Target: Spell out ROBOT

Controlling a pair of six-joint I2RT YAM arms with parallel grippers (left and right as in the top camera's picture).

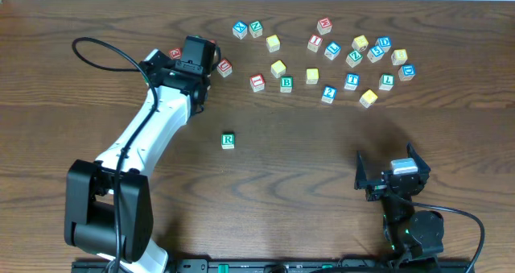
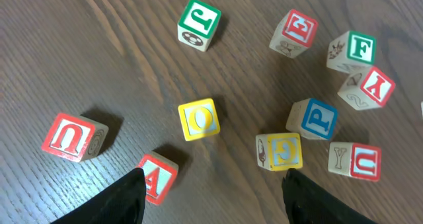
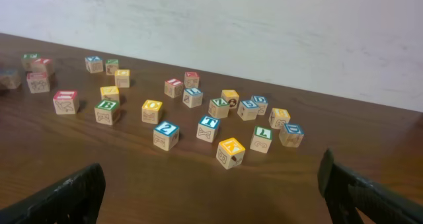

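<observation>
A green R block [image 1: 228,141] stands alone at the table's middle. My left gripper [image 1: 203,57] hovers at the back left, open and empty [image 2: 213,197]. Below it in the left wrist view lie a yellow O block [image 2: 198,118], a red A block [image 2: 157,176] by the left finger and a yellow G block [image 2: 279,150] by the right finger. My right gripper [image 1: 388,164] is open and empty near the front right [image 3: 211,204]. A green B block [image 1: 286,83] and a blue T block [image 1: 352,80] sit in the back cluster, also in the right wrist view: B [image 3: 106,110], T [image 3: 209,128].
Several more letter blocks lie scattered along the back: a red U [image 2: 66,137], green J [image 2: 198,22], blue P [image 2: 314,118], blue 2 [image 1: 328,93], green L [image 1: 387,81] and a yellow block [image 1: 368,98]. A black cable [image 1: 96,51] loops at the left.
</observation>
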